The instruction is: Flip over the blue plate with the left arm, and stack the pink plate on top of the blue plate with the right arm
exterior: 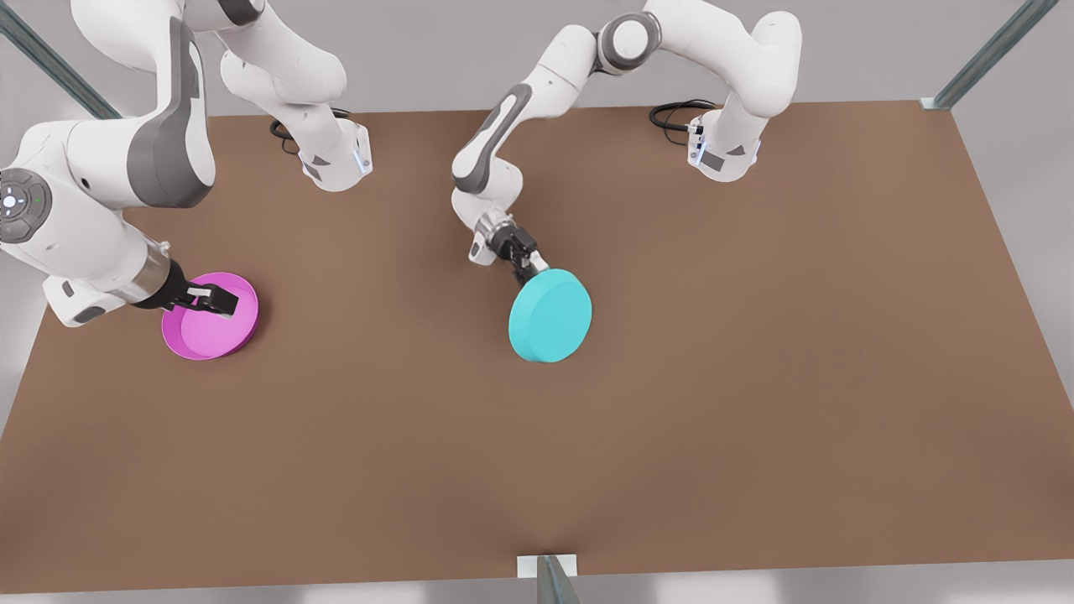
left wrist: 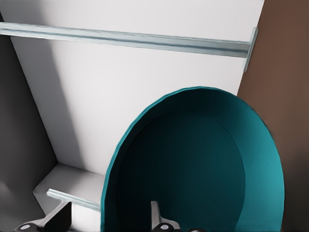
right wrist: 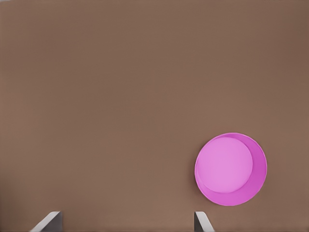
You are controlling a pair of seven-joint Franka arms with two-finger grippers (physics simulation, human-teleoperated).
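The left end effector is open around the blue plate's rim as the plate tips over. Right end effector hovers wide over the pink plate.

A brown table with grey metal frame rails at its corners, black cables behind.

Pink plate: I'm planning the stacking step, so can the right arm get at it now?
Probably yes. The right gripper hangs open above the pink plate, which lies rim-up on the table with nothing around it; the left gripper has let go of the blue plate, which is well aside.
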